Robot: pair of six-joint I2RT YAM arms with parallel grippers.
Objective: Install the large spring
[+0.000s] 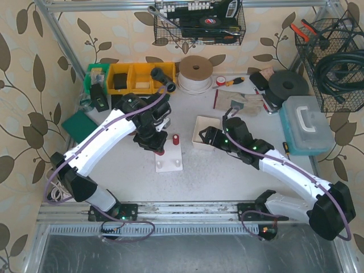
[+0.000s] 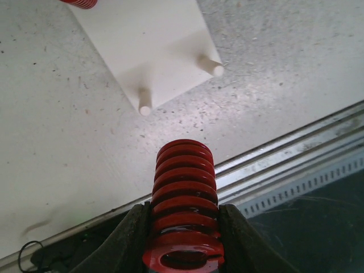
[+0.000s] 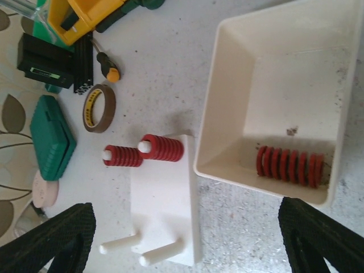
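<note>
Left tool (image 2: 185,215) clamps large spring (image 2: 183,170), long axis pointing toward free peg (image 2: 145,102) just ahead; right tool (image 3: 190,236) spread wide, empty.

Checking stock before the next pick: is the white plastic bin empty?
No, one red coil spring lies on its side against a wall of the white plastic bin.
</note>
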